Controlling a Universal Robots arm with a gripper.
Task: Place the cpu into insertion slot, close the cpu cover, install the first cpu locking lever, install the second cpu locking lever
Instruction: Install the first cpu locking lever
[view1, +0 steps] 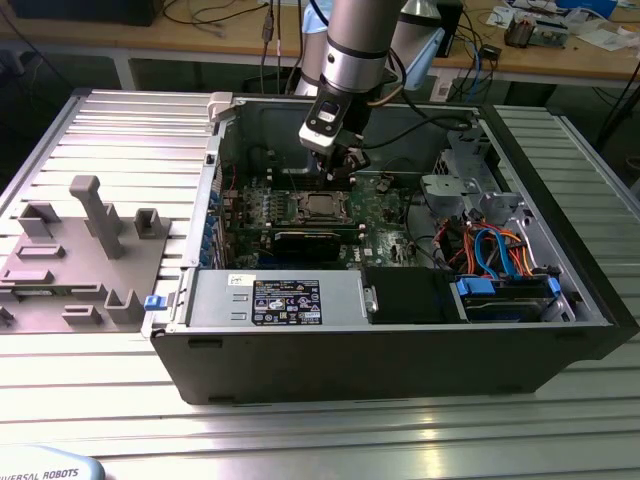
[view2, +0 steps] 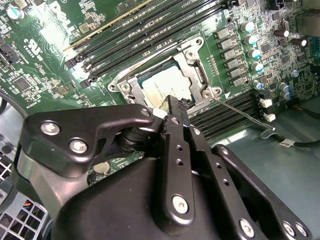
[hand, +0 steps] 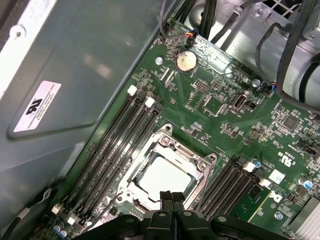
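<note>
Grey steel computer case (view1: 400, 350) lies open on the ribbed table (view1: 100, 400), and my arm reaches into it over the green motherboard (hand: 225, 115). In the first wrist view the cpu cover (hand: 189, 159) looks folded flat on the socket, with the cpu (hand: 161, 179) seated in its opening. The gripper (hand: 172, 197) is pinched closed on nothing, its tips just over the socket's edge. A thin wire locking lever (view2: 245, 114) juts out beside the socket, apparently unlatched. I judge the tips should press the wire alone, never the chip.
</note>
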